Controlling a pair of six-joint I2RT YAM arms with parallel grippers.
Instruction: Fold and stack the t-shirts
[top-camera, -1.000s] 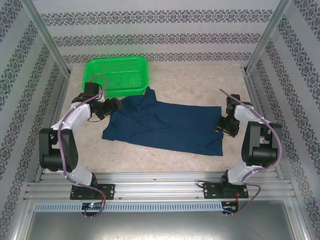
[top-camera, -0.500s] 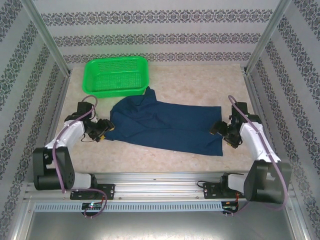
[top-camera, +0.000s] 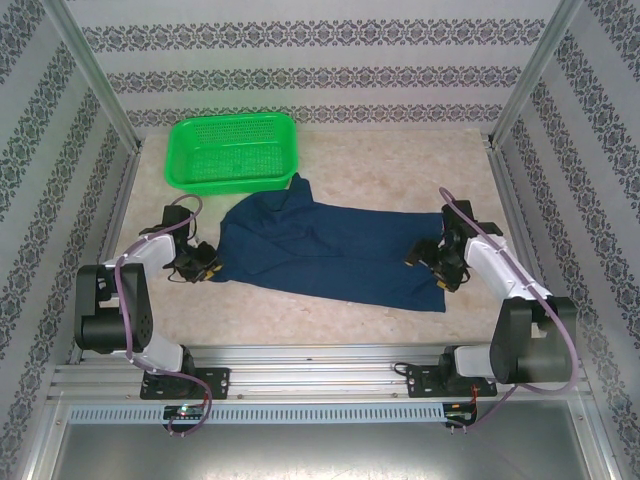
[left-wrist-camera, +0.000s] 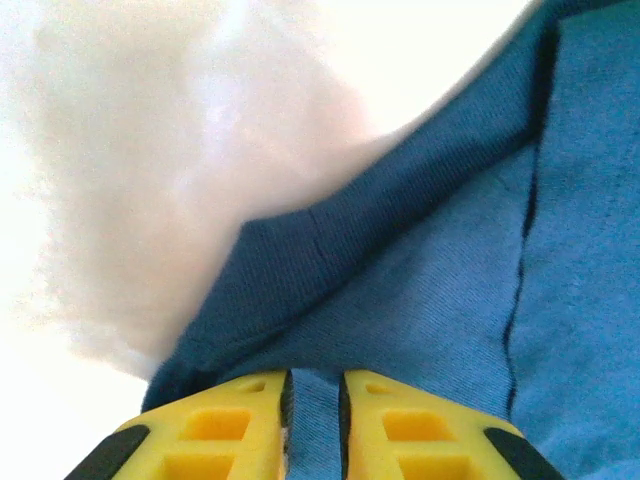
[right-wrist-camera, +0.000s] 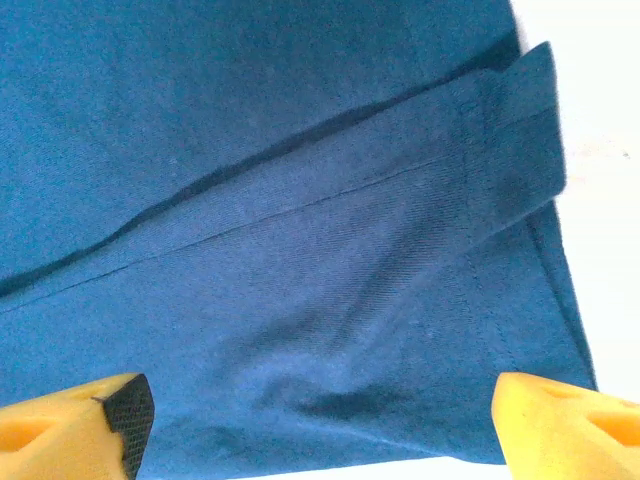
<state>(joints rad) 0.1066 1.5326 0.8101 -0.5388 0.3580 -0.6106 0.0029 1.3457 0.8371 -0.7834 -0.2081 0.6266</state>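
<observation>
The left end effector (left-wrist-camera: 314, 388) is closing over the left corner of the t-shirt (top-camera: 320, 250), which lies spread on the desk (top-camera: 390, 165), long axis running left to right — one arm at each end. The right end effector (right-wrist-camera: 312, 405) hangs released, fingers wide over the right hem.

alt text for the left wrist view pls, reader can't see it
Two yellow fingers at the bottom edge stand almost together, over a dark navy t-shirt. The cloth spreads across the right and lower part of the picture, with a stitched hem running diagonally; the pale table is a blur at upper left.
</observation>
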